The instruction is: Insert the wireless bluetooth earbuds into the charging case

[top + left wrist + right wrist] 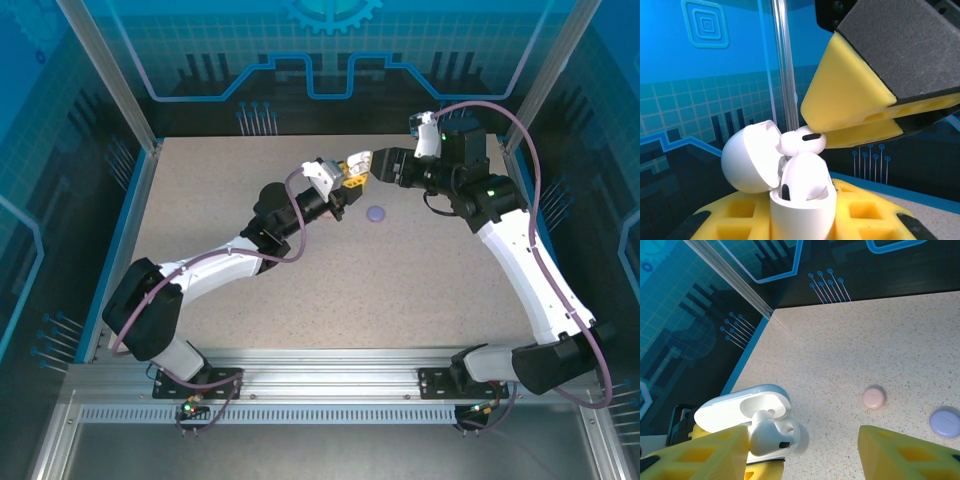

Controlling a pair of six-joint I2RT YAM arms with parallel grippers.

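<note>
1. From above, the left gripper [348,178] is clenched on the white charging case [357,160] at mid-table. The right gripper [370,160] meets it from 2 o'clock, so the right arm is the one placed to act. A purple case [377,212] lies at 5 o'clock.
2. At the left wrist, the case stands upright with its lid [747,160] thrown back to 9 o'clock. A seated earbud [802,180] fills the mouth. The loose earbud [802,141] rests above it at 12 o'clock, its long axis running 9-to-3. One yellow finger [850,95] touches it from 2 o'clock.
3. At the right wrist, the jaws stand wide apart, grasping nothing. The loose earbud [769,436] sits at 8 o'clock against one finger. It likely needs tipping stem-down.
</note>
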